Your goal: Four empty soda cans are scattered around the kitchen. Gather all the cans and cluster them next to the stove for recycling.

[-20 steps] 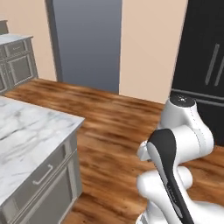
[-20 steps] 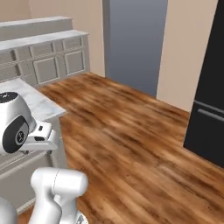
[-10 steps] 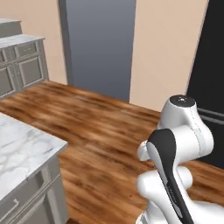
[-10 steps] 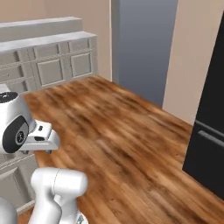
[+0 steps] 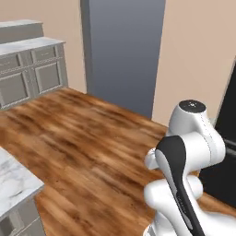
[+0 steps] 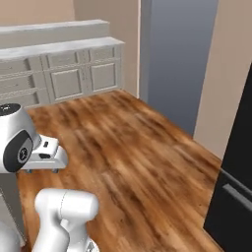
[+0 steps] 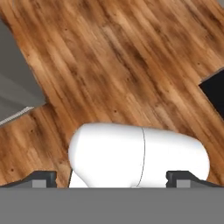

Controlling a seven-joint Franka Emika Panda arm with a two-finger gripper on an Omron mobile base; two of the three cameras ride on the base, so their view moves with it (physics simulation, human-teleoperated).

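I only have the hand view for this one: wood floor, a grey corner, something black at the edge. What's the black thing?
Observer: A tall black appliance standing on the floor, with a handle bar across its front.
Operator: And the grey corner?
Observer: Probably a counter unit. The left base view shows a white marble countertop close by on that side.
Operator: Anything further off?
Observer: A row of grey cabinets lines the far wall, ending near a tall blue-grey panel.
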